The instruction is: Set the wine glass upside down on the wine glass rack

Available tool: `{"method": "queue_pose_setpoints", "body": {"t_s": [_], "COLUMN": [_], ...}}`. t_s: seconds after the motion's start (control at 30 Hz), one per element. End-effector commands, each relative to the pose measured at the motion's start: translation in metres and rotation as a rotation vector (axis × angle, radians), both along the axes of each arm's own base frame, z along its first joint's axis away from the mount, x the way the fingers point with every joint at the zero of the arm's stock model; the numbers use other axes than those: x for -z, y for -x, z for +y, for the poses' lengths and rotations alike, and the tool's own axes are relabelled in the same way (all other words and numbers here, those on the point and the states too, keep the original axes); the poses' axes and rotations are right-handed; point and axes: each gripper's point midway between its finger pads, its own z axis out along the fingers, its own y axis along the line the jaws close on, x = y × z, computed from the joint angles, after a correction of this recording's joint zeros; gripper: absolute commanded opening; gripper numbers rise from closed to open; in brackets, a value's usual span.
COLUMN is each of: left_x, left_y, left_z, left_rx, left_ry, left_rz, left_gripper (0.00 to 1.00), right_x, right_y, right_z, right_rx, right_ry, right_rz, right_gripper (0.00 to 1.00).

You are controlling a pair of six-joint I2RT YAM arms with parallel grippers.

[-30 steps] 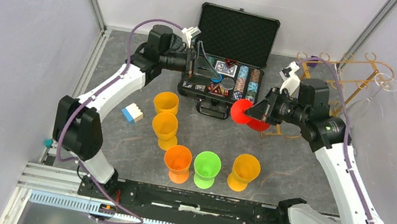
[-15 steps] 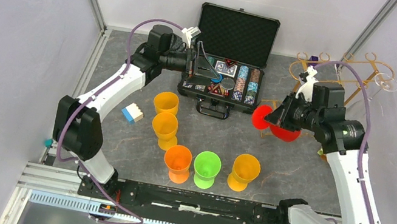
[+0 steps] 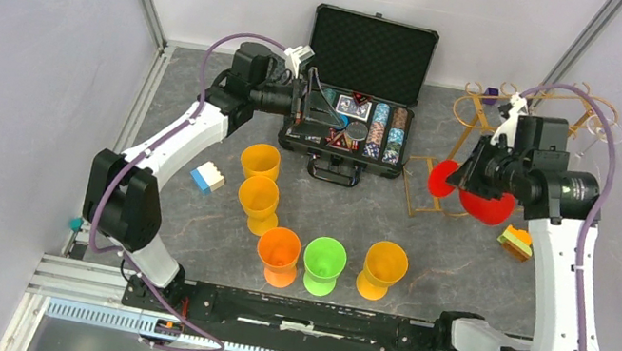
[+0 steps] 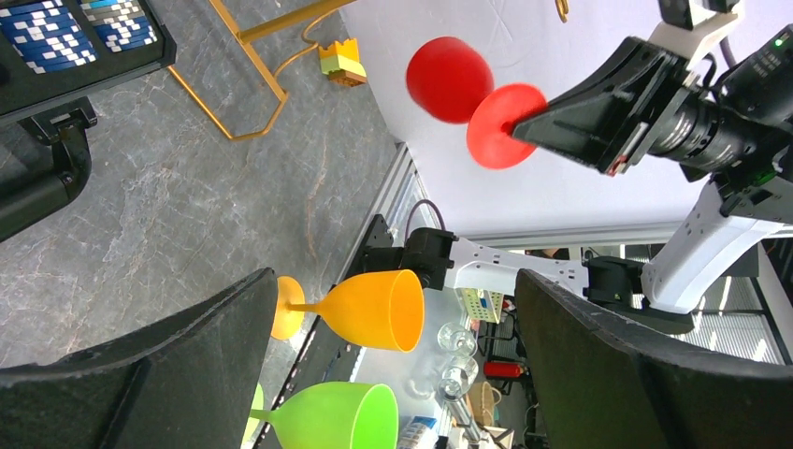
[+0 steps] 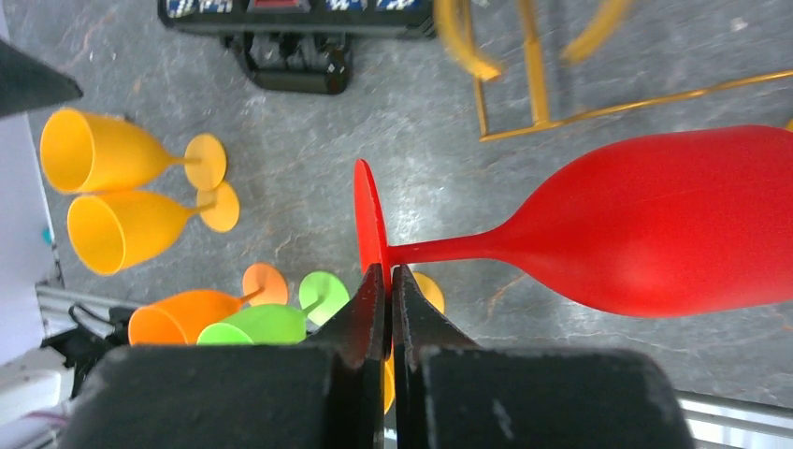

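Grey marbled tabletop [image 3: 466,261], white walls.

1. My right gripper [image 5: 388,281]: clamped on the foot rim of the red wine glass [image 5: 655,224], which is held sideways in the air.
2. Gold wine glass rack [image 5: 534,75]: just beyond the glass, not touching it.
3. My left gripper [image 3: 309,98]: spread wide and empty, above the open poker chip case [image 3: 372,51].
4. Green goblet [image 3: 324,260] and blue-white block [image 3: 207,177]: well apart from the rack.

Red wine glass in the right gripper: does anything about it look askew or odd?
Yes. The red wine glass hangs sideways in the air with its stem slanting. The right gripper pinches only the rim of its thin foot, and the bowl sticks out near the wine glass rack. That narrow grip looks precarious. Nothing looks spilled or broken.
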Motion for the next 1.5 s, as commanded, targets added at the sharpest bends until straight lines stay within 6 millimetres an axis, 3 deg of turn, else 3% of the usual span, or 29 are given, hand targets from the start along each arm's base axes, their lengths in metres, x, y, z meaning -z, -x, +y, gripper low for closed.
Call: {"method": "queue_pose_setpoints", "body": {"t_s": [0.0,0.33,0.67,0.97,1.47], "left_x": [-0.003,-0.005,-0.009,-0.009,-0.009], "left_y": [-0.006,-0.008,-0.011,-0.014,-0.014], "left_z": [0.000,-0.001,-0.002,-0.003,-0.003], "left_rx": [-0.004,-0.008,-0.012,-0.012,-0.006], "left_ry": [0.006,0.010,0.019,0.024,0.022], "left_rz": [-0.059,-0.065,-0.079,-0.088,-0.095], "left_gripper": [1.00,1.00,1.00,1.00,1.00], "right_x": [-0.027,-0.067,-0.111,-0.128,-0.140], "right_y": [-0.009,-0.030,-0.046,-0.047,-0.043], "right_z": [-0.030,-0.083,-0.097,-0.117,-0.160], "right_rx": [0.058,0.180,0.258,0.362,0.637], "right_ry": [0.066,0.012,-0.168,-0.210,-0.349], "right_rz": [-0.067,-0.173,-0.353,-0.463,-0.610], "right_gripper": [0.00,0.00,0.00,0.00,0.00]}}
